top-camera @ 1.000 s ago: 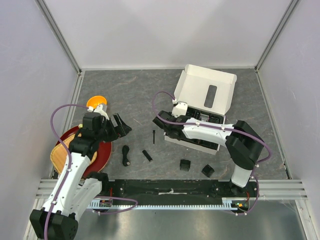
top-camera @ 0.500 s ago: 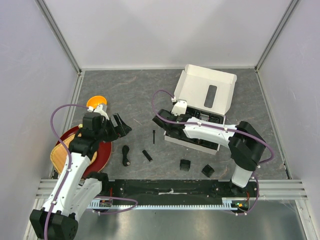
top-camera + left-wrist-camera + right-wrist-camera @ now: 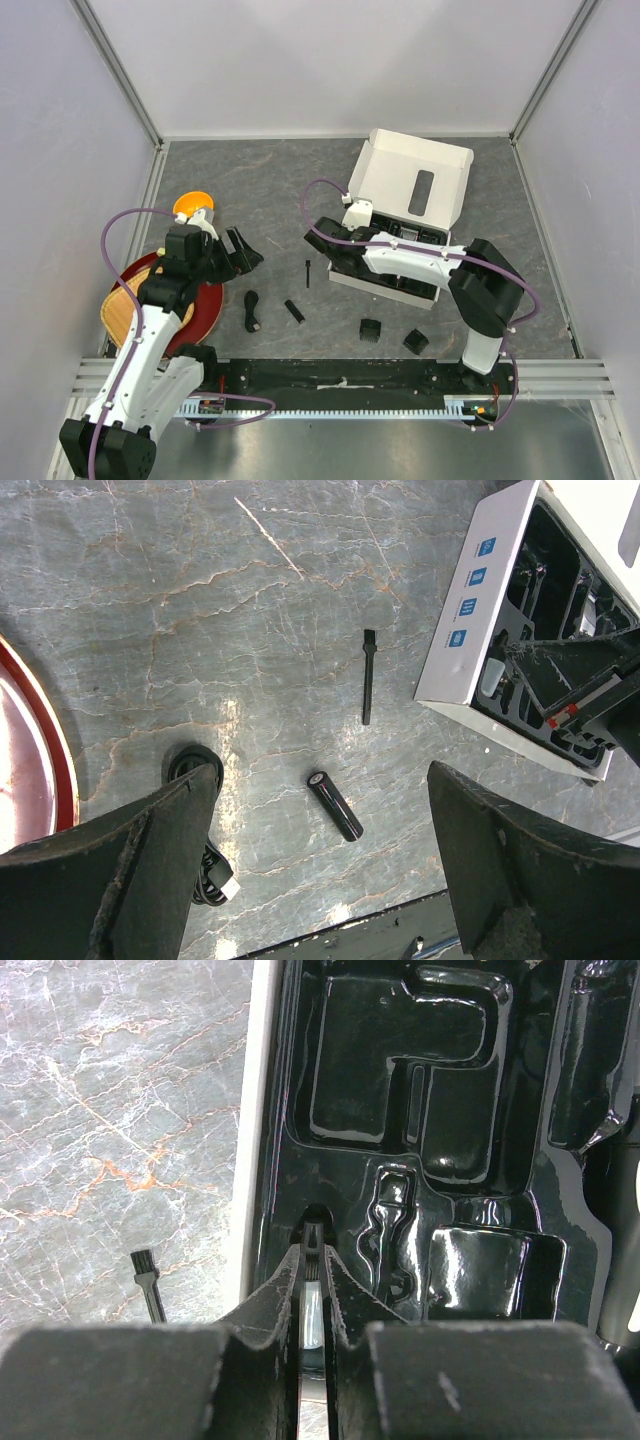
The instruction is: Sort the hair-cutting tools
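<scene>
We see a glossy black plastic tray [image 3: 450, 1090] inside a matt white cardboard box [image 3: 395, 175], a translucent tiny clear bottle [image 3: 312, 1305], and a smooth, marbled grey table [image 3: 200, 600] with slight sheen.

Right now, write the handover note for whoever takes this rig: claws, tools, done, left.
Left claw: open, empty, over the table.
Right claw: closed on the clear bottle in a slot of the black tray.
Loose on the table: brush, cable, small black cylinder, two guard combs.
Done: nothing I can confirm.
Left: sort those loose pieces.
</scene>
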